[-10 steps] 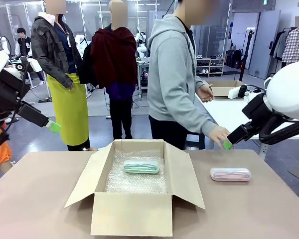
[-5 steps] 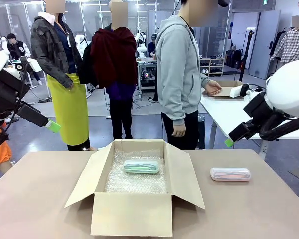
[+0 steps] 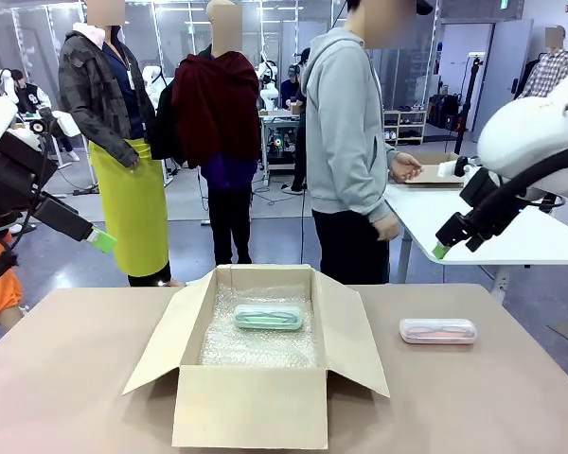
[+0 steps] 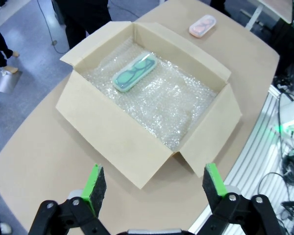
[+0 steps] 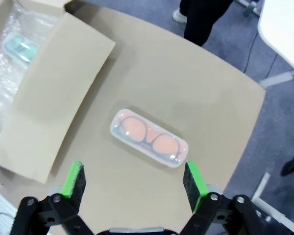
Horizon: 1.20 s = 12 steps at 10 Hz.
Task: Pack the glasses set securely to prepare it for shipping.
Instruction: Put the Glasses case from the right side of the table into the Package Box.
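Front view: the mint-green case [image 3: 268, 317] lay on bubble wrap [image 3: 256, 350] inside the open cardboard box [image 3: 251, 411] at frame centre, and the pale pink case [image 3: 438, 331] rested on the table [image 3: 66, 378] at right, apart from the box's flap. Left wrist view: the left gripper [image 4: 153, 183] hung off to the side of the box, fingers spread wide and empty. Right wrist view: the right gripper [image 5: 134, 178] hovered over the pale pink case, fingers likewise spread, touching nothing.
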Available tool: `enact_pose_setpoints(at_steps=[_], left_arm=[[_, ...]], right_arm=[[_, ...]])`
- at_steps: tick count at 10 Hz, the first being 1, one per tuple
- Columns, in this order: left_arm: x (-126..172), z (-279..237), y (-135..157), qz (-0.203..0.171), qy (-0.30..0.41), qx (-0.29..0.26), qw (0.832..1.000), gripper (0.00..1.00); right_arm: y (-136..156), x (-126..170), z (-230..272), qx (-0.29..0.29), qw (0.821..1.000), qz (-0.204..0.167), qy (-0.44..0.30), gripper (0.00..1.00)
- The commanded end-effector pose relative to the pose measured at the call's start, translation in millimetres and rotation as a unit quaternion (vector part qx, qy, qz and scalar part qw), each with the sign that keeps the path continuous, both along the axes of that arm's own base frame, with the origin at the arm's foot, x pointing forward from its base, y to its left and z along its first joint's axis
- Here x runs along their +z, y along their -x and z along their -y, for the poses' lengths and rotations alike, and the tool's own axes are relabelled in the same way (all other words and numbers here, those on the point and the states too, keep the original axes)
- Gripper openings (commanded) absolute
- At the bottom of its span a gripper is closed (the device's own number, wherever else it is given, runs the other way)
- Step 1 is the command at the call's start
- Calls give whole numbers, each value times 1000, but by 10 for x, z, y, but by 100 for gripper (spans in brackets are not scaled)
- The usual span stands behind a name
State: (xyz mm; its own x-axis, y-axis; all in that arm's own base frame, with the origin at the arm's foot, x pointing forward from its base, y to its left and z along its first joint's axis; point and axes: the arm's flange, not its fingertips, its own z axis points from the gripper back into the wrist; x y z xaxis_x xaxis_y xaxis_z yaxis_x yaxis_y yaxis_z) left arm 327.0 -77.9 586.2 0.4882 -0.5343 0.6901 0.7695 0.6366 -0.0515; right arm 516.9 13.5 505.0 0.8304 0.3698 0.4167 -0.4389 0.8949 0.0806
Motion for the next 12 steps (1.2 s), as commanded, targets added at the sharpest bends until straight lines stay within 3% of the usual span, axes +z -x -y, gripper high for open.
enact_pose_setpoints(at_steps=[1, 3, 4, 5, 7, 9, 10, 11, 12], left_arm=[[15, -14, 1, 1, 4, -6, 1000, 100], [15, -14, 1, 1, 4, -6, 1000, 100], [15, -14, 1, 1, 4, -6, 1000, 100], [15, -14, 1, 1, 4, -6, 1000, 100], [15, -14, 1, 1, 4, -6, 1000, 100], [15, -14, 1, 1, 4, -6, 1000, 100], [15, -14, 1, 1, 4, -6, 1000, 100], [15, -14, 1, 1, 4, -6, 1000, 100], [15, -14, 1, 1, 4, -6, 1000, 100]], right_arm=[[-257, 27, -49, 3, 1000, -19, 12, 100], [-340, 3, -99, 30, 999, -24, 24, 100], [-338, 17, -118, 84, 995, -32, 44, 100], [-320, 39, -138, 235, 967, -53, 84, 100], [-276, 75, -235, 335, 926, -96, 145, 100], [-215, 41, -343, 356, 910, -121, 174, 100], [-195, 101, -351, 327, 931, -97, 128, 100], [-137, 8, -339, 340, 920, -129, 144, 100], [-137, 8, -339, 340, 920, -129, 144, 100]])
